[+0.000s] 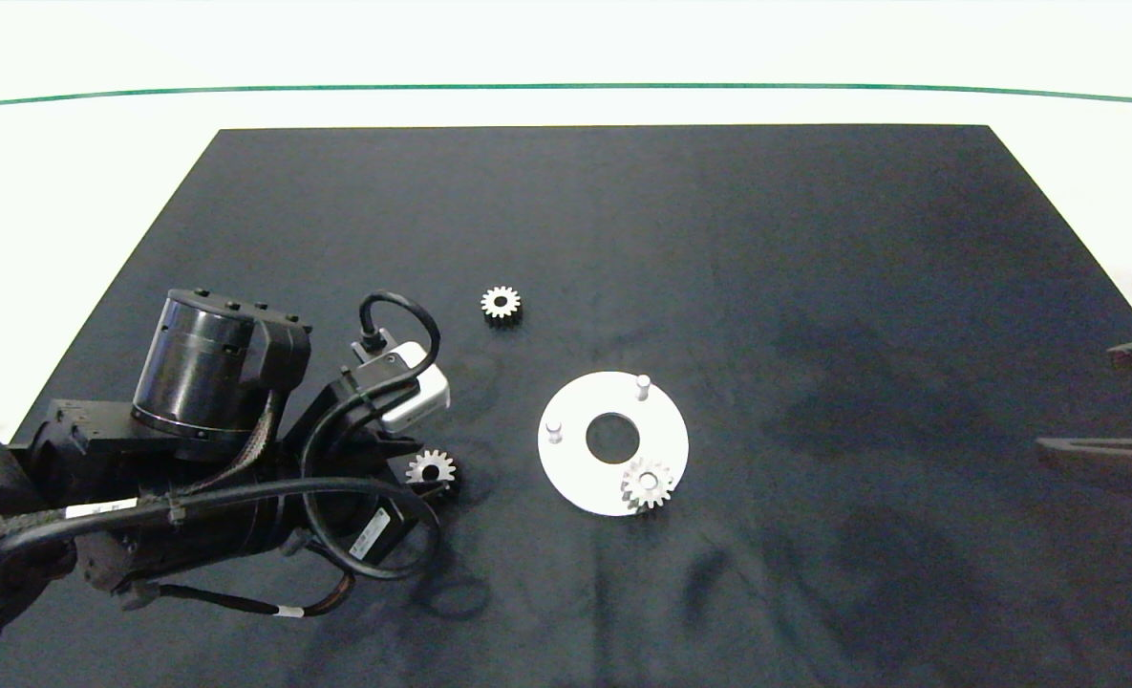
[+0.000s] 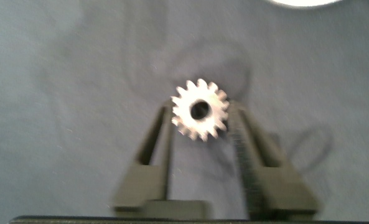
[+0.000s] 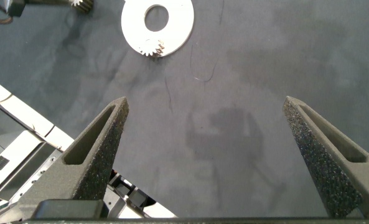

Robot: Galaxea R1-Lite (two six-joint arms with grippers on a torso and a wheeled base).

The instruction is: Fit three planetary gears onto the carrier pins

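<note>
1. Lying flat on the white disc (image 1: 575,463), one planetary gear (image 1: 648,483) sits seated on a carrier pin at the disc's near right rim, its bore facing straight up and its axis vertical.
2. Second gear (image 1: 430,468) is flat too, bore upward, left of the disc and well apart from it. Left gripper (image 2: 200,124) has a finger on each side of it, open and not clamped on the gear. Whether the gear is lifted clear of the mat cannot be told.
3. Third gear (image 1: 501,303) lies flat and alone on the mat, beyond the left gripper and up-left of the disc, touching nothing.
4. Two bare carrier pins stand upright on the disc: one (image 1: 642,385) at the far rim, one (image 1: 553,431) at the left rim. Disc has a large round centre hole.
5. Surface: black mat (image 1: 814,287) spread over a white table (image 1: 50,191); a thin green line (image 1: 566,86) runs across the table beyond the mat.
6. Right gripper (image 3: 212,118) is parked at the right edge of the mat, fingers spread wide, nothing between them.
7. Count: three gears, one disc, three pins (one covered, two free), two grippers.
</note>
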